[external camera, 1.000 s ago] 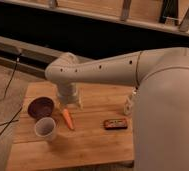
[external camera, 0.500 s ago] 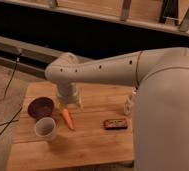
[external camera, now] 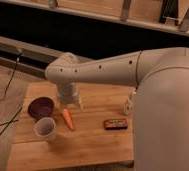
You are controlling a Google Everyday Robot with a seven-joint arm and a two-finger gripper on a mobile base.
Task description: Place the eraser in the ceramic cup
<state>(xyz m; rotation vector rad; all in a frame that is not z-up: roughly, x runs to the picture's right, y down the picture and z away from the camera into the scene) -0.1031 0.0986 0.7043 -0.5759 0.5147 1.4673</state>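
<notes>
Fingers (external camera: 79, 103) stand apart with nothing between them, and the gripper (external camera: 71, 105) hangs high over the wooden table (external camera: 93, 147), right above the top end of the carrot (external camera: 67, 119) and just beside the dark bowl (external camera: 40, 107). That is your first risk: the eraser (external camera: 115, 123) lies well to the side, flat on the wood and clear of the other things, so if you descend from where you are, you will close on the carrot, not the bar. Move across first. The eraser sits low and thin — come down too shallow and the tips will likely slide over it or flick it toward the table edge; come down too hard and they will jam on the wood. Watch the pale object (external camera: 129, 106) near the arm, which a careless sweep could topple. On the way back, the ceramic cup (external camera: 45, 128) stands just beside the bowl and carrot — a release off centre could drop the eraser in the wrong vessel or tip the cup.
</notes>
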